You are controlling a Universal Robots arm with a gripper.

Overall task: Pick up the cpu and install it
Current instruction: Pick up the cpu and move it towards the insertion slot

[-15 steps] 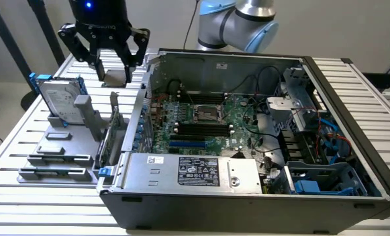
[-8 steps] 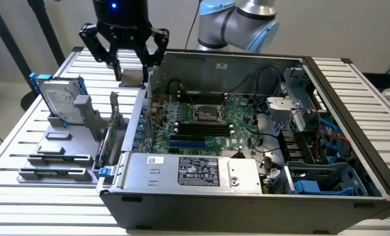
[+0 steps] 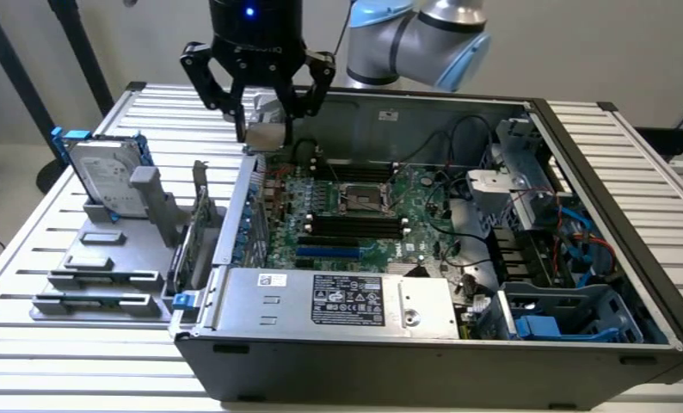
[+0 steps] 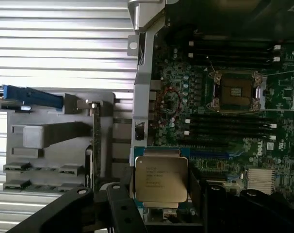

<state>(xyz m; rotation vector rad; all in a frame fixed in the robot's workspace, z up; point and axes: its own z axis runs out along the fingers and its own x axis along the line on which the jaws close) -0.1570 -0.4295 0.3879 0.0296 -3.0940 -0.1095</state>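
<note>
My gripper (image 3: 267,129) hangs above the left rear corner of the open computer case (image 3: 617,258), shut on the cpu (image 3: 268,137). In the wrist view the cpu (image 4: 161,178) is a small square chip with a dull silver top and printed text, held between the black fingers (image 4: 119,208). The open CPU socket (image 3: 365,200) sits in the middle of the green motherboard (image 3: 416,241), its load frame lifted. In the wrist view the socket (image 4: 236,92) lies well away from the held chip.
On the slatted table at the exterior view's left, a grey holder block (image 3: 101,275) carries a silver hard drive in a blue frame (image 3: 107,176). A power supply (image 3: 341,297) fills the case's front. Black memory slots (image 3: 353,225) flank the socket, and cables and a drive cage (image 3: 526,185) stand on the right.
</note>
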